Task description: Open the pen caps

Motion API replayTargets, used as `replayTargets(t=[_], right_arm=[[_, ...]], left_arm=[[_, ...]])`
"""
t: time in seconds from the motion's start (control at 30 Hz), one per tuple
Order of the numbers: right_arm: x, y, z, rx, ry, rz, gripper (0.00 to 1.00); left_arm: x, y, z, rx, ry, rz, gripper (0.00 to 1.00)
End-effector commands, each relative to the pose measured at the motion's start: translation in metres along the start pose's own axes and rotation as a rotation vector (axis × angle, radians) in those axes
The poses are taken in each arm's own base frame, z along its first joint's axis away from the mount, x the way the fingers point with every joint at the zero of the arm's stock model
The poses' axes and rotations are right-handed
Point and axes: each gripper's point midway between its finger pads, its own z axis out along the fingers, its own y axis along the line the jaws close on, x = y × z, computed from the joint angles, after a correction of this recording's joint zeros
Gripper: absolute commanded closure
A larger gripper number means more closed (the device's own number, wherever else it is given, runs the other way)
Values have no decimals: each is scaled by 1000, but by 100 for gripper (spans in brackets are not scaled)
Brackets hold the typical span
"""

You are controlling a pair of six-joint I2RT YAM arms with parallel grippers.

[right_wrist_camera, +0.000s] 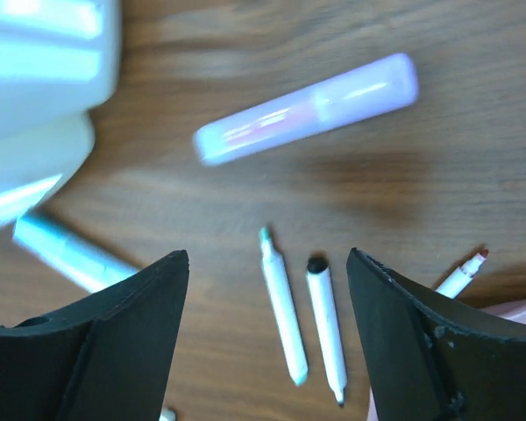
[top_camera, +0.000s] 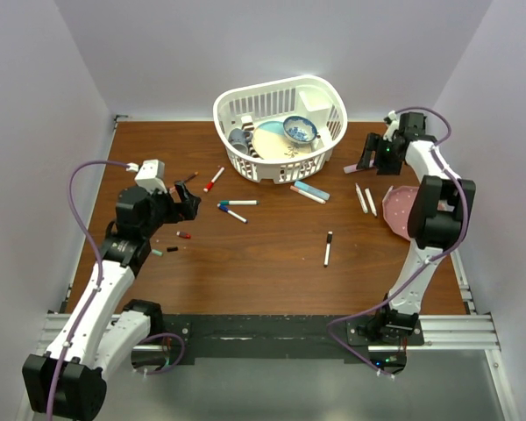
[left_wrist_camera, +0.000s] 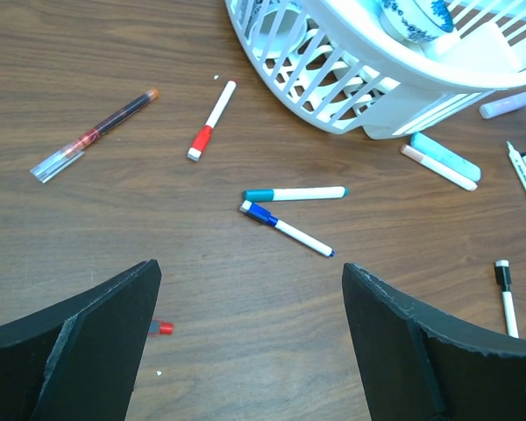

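Both grippers gape wide, holding nothing. The left gripper [left_wrist_camera: 250, 272] hangs beside loose pen caps [top_camera: 184, 235] on the table [top_camera: 272, 285]; the right gripper [right_wrist_camera: 267, 263] hangs over two uncapped markers [right_wrist_camera: 283, 307]. Their lettering is too blurred to read.

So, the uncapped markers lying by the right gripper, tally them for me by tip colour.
green-tip marker: 1
black-tip marker: 1
red-tip marker: 1
Total: 3
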Motion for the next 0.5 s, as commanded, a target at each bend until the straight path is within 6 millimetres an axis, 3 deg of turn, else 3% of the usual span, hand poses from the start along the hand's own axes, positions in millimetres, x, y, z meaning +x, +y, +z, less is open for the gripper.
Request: replayTargets(t=[0.0, 0.23, 0.47], right_arm=[[-34, -7, 12, 171, -98, 158, 18], [-37, -7, 44, 303, -108, 230, 2], [-22, -9, 67, 370, -79, 288, 5]], left_arm=[[-6, 10, 4, -39, -25, 26, 10], [-3, 15, 7, -67, -12, 24, 10], [0, 17, 9, -74, 2, 22, 10]])
